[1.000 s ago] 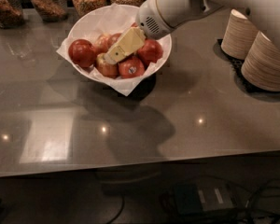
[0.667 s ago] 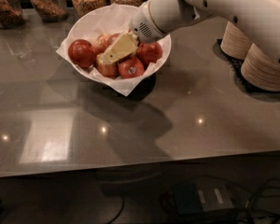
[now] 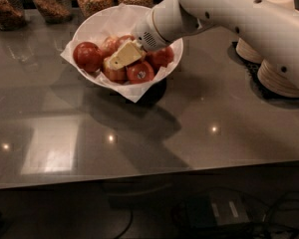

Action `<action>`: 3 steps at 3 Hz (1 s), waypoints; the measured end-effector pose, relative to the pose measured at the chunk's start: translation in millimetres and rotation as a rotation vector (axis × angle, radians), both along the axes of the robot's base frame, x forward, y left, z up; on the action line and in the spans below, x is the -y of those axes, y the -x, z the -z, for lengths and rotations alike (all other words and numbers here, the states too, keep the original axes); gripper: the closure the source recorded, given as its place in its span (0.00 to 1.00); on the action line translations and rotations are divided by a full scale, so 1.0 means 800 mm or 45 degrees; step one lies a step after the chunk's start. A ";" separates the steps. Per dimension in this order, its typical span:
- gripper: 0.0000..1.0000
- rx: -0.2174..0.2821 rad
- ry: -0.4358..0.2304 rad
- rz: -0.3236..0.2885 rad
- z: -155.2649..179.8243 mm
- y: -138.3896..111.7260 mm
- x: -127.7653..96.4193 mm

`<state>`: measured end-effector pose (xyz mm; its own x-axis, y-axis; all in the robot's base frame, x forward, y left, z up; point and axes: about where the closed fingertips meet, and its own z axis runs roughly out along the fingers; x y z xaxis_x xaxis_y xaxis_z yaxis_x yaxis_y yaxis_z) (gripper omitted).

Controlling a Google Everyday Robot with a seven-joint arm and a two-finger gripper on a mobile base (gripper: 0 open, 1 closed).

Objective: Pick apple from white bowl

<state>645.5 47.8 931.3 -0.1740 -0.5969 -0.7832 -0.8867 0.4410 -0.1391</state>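
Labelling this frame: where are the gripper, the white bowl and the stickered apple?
gripper (image 3: 117,59), camera view, beige tip, over the bowl
white bowl (image 3: 93,26), camera view, left inner wall
stickered apple (image 3: 140,72), camera view, front face

Glossy grey countertop (image 3: 139,148) — dim, light-flecked

Hand (image 3: 117,59) over apple (image 3: 113,75) in bowl (image 3: 95,23)

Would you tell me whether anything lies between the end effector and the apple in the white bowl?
Nothing visible does. The end effector is inside the white bowl, directly over the apple; the stickered apple lies beside it, not between.
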 end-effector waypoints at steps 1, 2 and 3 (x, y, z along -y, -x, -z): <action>0.27 0.044 0.050 0.019 0.013 -0.010 0.003; 0.36 0.085 0.096 0.041 0.021 -0.018 0.010; 0.55 0.118 0.119 0.058 0.021 -0.023 0.015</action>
<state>663.7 35.5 914.7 -0.1319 -0.6610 -0.7387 -0.8476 0.4616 -0.2617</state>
